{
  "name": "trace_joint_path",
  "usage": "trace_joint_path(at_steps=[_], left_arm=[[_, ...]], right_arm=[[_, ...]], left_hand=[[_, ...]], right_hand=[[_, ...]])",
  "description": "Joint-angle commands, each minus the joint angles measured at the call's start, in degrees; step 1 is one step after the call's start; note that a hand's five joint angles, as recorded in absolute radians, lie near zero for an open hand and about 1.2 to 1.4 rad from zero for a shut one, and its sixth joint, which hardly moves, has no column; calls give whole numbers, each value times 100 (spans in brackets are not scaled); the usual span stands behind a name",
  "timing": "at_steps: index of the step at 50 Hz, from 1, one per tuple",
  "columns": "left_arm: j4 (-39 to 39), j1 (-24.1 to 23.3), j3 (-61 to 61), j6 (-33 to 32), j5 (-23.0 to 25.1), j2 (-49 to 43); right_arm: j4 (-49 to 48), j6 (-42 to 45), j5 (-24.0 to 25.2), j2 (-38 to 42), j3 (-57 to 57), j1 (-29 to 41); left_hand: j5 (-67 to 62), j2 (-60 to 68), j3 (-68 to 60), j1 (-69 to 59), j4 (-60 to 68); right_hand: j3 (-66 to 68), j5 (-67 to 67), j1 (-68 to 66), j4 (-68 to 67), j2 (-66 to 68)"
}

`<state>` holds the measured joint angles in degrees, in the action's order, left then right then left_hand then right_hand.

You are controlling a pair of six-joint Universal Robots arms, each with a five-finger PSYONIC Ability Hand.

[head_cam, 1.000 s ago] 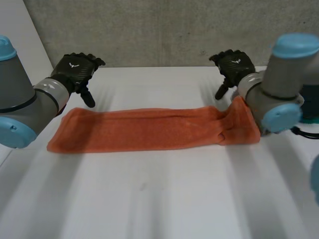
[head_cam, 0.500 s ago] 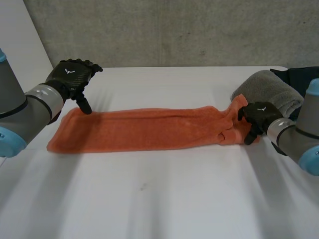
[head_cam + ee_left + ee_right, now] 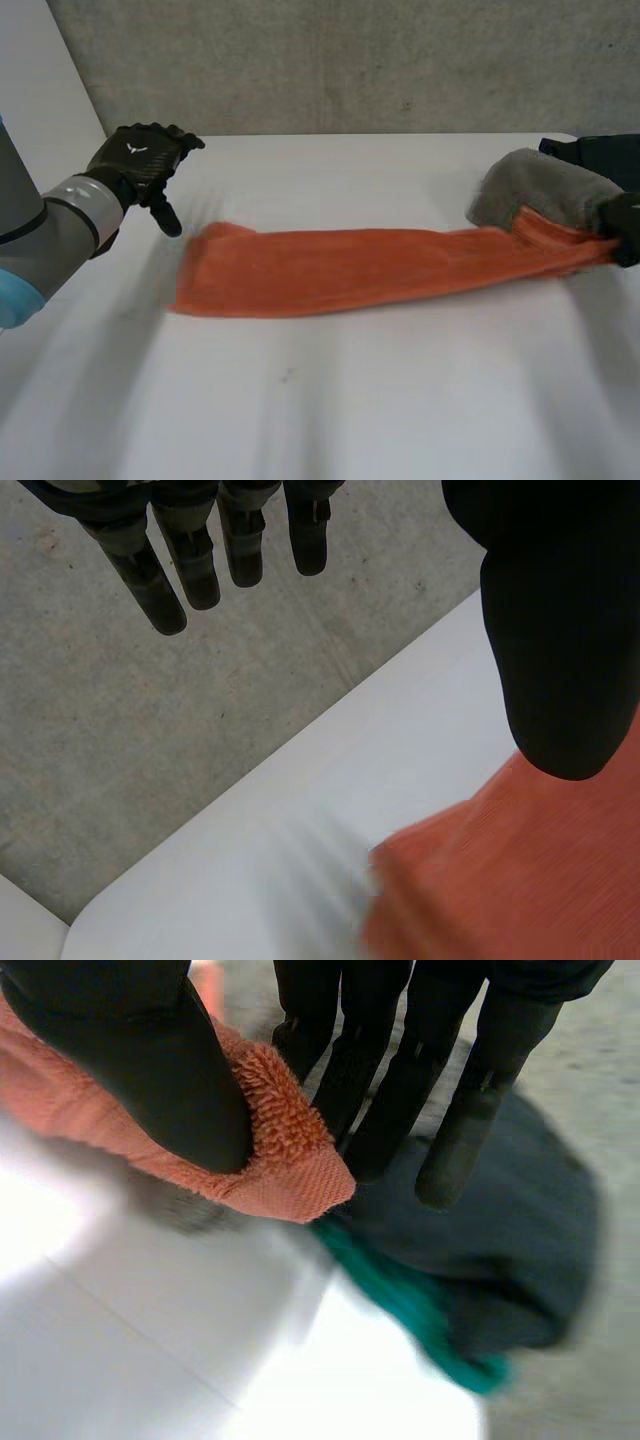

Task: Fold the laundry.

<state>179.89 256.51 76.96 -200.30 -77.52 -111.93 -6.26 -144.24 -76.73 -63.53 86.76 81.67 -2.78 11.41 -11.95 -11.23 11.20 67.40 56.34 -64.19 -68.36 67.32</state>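
While the right hand (image 3: 130, 1050) pinches one end of the orange towel (image 3: 350, 265), the left hand (image 3: 140, 158) holds nothing.

1. Orange towel. It lies as a long, narrow strip across the middle of the white table (image 3: 330, 400), running from near the left hand to the right hand. Its left end rests flat on the table, with a slight hump at the far corner.

2. Right hand. In the right wrist view the thumb presses the towel's hemmed corner against the fingers (image 3: 465, 1130), which are nearly straight. The grip is a pinch on the towel's right end, at the right edge of the table. A dark cloth (image 3: 540, 1260) with a teal edge (image 3: 410, 1305) lies beneath and beyond the fingertips.

3. Left hand. It hovers over the table's far left area, just beside the towel's left end and apart from it. In the left wrist view its fingers (image 3: 190, 570) are straight and spread well away from the thumb (image 3: 560, 660). The towel's end lies under the thumb, with no contact visible.

4. Other items. A rolled grey towel (image 3: 535, 185) sits just behind the orange towel's right end.
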Motion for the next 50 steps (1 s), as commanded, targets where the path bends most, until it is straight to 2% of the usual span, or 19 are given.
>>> trace_joint_path(at_steps=[1, 4, 6, 10, 15, 18, 21, 27, 33, 35, 36, 37, 41, 46, 47, 50], left_arm=[[3, -13, 187, 9, 0, 180], [3, -4, 301, 26, 0, 303], [3, 13, 381, 52, 0, 400], [3, 127, 504, 88, 0, 593], [-15, 417, 557, 131, 18, 926], [-32, 523, 583, 175, 35, 1067], [-50, 655, 662, 254, 105, 1243], [-41, 848, 899, 307, 290, 1419], [-24, 849, 908, 307, 325, 1349], [-15, 813, 882, 307, 325, 1297], [-6, 778, 838, 316, 299, 1227], [-6, 761, 812, 316, 299, 1191], [-6, 594, 592, 351, 255, 1007], [-15, 243, 180, 439, 132, 743], [-41, 103, 31, 474, 62, 621], [-50, -135, -198, 544, -26, 427]], right_arm=[[63, 1344, 2, -28, -281, -565], [116, 1600, -394, 34, -510, -451], [107, 1662, -720, 16, -695, -48], [-217, 1645, -791, -19, -924, 971], [-1278, 1645, -292, -45, -1117, 2762], [-1693, 1645, 17, 51, -1196, 3406], [-2098, 1636, 508, 690, -1328, 4318], [-1994, 1951, 984, 1632, -1600, 5059], [-1713, 2190, 932, 2143, -1829, 5236], [-1581, 2190, 932, 2152, -1821, 5236], [-1502, 2155, 906, 2083, -1786, 5236], [-1466, 2102, 879, 2038, -1768, 5227], [-1457, 1269, 651, 1608, -1575, 5122], [-1282, -655, 177, 633, -1347, 4745], [-1081, -1310, -24, 388, -1250, 4553], [-764, -2062, -333, 157, -1109, 4314]], left_hand=[[278, -141, 195, 123, -120], [278, -141, 195, 123, -120], [278, -141, 195, 123, -120], [278, -141, 195, 123, -120], [278, -141, 195, 123, -120], [278, -141, 195, 123, -120], [278, -141, 195, 123, -120], [278, -141, 195, 123, -120], [278, -141, 195, 123, -120], [278, -141, 195, 123, -120], [278, -141, 195, 123, -120], [278, -141, 195, 123, -120], [278, -141, 195, 123, -120], [278, -141, 195, 123, -120], [278, -141, 195, 123, -120], [278, -141, 195, 123, -120]], right_hand=[[1260, 1366, -1581, -1164, 1268], [1260, 1366, -1581, -1164, 1268], [1260, 1366, -1581, -1164, 1268], [1260, 1366, -1581, -1164, 1268], [1260, 1366, -1581, -1164, 1268], [1260, 1366, -1581, -1164, 1268], [1260, 1366, -1581, -1164, 1268], [1260, 1366, -1581, -1164, 1268], [1241, 1347, -1563, -1146, 1249], [-1770, -1665, 1449, 1866, -1762], [-5367, -5261, 5046, 5463, -5359], [-5740, -5634, 5419, 5836, -5732], [-5740, -5634, 5419, 5836, -5732], [-5740, -5634, 5419, 5836, -5732], [-5740, -5634, 5419, 5836, -5732], [-5740, -5634, 5419, 5836, -5732]])
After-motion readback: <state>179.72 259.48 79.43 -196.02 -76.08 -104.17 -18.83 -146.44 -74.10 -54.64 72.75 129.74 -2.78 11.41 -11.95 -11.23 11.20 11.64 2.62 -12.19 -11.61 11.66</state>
